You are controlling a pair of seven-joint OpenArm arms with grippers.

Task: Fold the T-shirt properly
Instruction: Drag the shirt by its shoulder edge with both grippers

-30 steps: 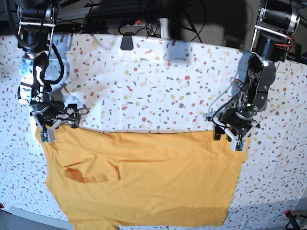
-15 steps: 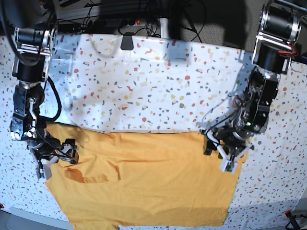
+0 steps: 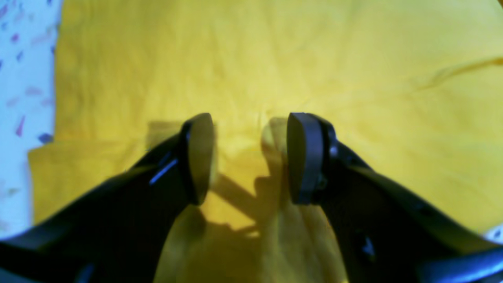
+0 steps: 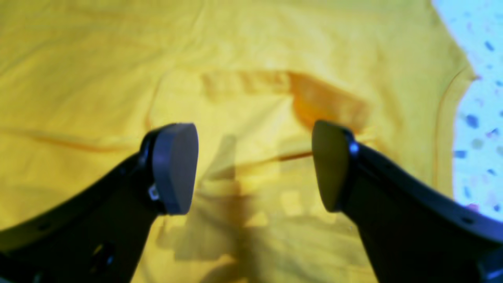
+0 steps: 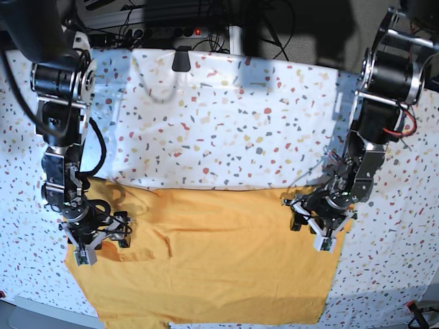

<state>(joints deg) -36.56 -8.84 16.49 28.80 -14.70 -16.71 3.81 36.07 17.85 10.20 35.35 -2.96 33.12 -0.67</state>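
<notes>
Base view showing T-shirt point(image 5: 219, 260) lying flat across near half of tablecloth point(image 5: 219, 123); right gripper point(image 5: 96, 241) hovering over its sleeve side, jaws parted, nothing between; left gripper point(image 5: 317, 229) hanging above opposite edge, fingers spread, gripping nothing

mustard-yellow t-shirt point(image 5: 226, 260) on a white tablecloth point(image 5: 226, 116) speckled red, grey and ochre

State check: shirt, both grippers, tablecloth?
T-shirt: spread flat on the table, a few creases, near edge hanging off the front.
left gripper: open, nothing between the pads, over the shirt.
right gripper: open, empty, over the shirt.
tablecloth: spread out under the shirt.
</notes>
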